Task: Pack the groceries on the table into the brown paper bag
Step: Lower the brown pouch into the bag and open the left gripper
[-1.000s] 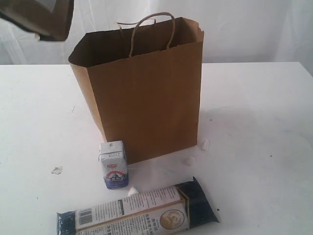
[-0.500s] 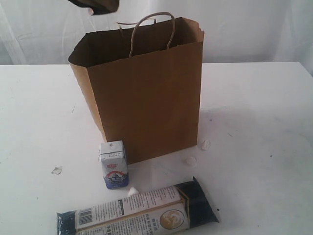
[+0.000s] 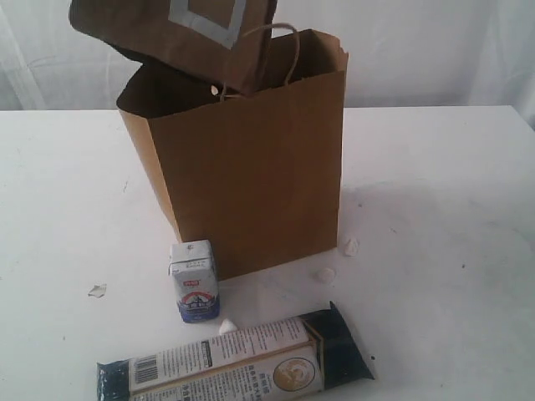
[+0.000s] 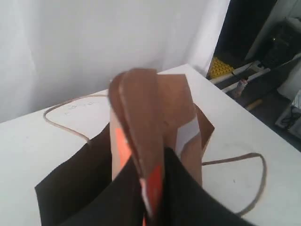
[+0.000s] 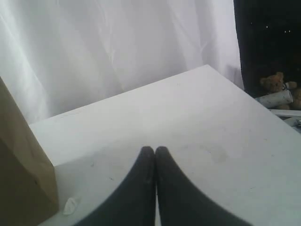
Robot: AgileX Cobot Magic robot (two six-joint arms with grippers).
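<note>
Brown pouch (image 3: 180, 38): crinkled kraft w/ pale grey-framed window and orange print on its edge. It hangs tilted over the open mouth of the brown paper bag (image 3: 251, 184). L gripper (image 4: 151, 174) pinches it, jaws nearly closed. R gripper (image 5: 154, 151) is closed tight, empty, above the table (image 3: 435, 209). Vs half a sec ago: pouch is much lower, now overlapping the bag rim.

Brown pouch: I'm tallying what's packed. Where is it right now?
In the exterior view, the brown pouch is at upper left, held by the left gripper above the open mouth of the brown paper bag.
</note>
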